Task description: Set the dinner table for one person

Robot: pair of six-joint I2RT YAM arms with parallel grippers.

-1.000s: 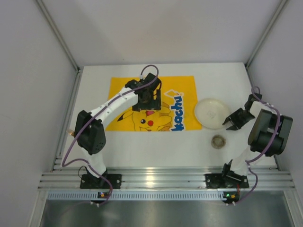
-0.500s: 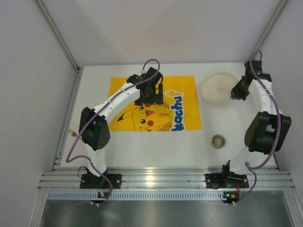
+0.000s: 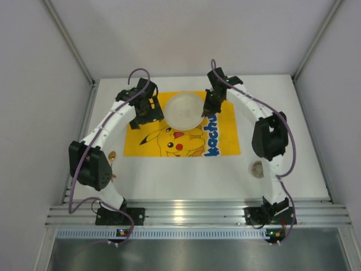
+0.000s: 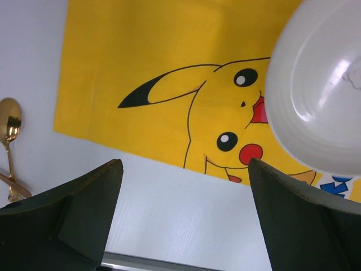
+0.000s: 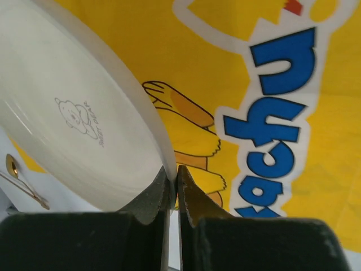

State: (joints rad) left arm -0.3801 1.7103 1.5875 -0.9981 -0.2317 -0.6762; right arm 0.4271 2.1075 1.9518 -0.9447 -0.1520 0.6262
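Right pincer (image 5: 174, 185), stretched far forward, clamps plate (image 3: 183, 110) rim above mat (image 3: 228, 141).

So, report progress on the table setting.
Done: the yellow mat lies on the dinner table. In hand: the right gripper, jaws shut on the rim, holds the white plate over the mat, apparently not yet set down. Left: the gold spoon lies off the mat's left edge, a small round item sits by the right arm; the left gripper is open, empty.

Yellow Pikachu mat (image 3: 169, 144); 1 gold spoon (image 4: 10, 121) near its left edge; 1 small round dish (image 3: 258, 168) opposite.
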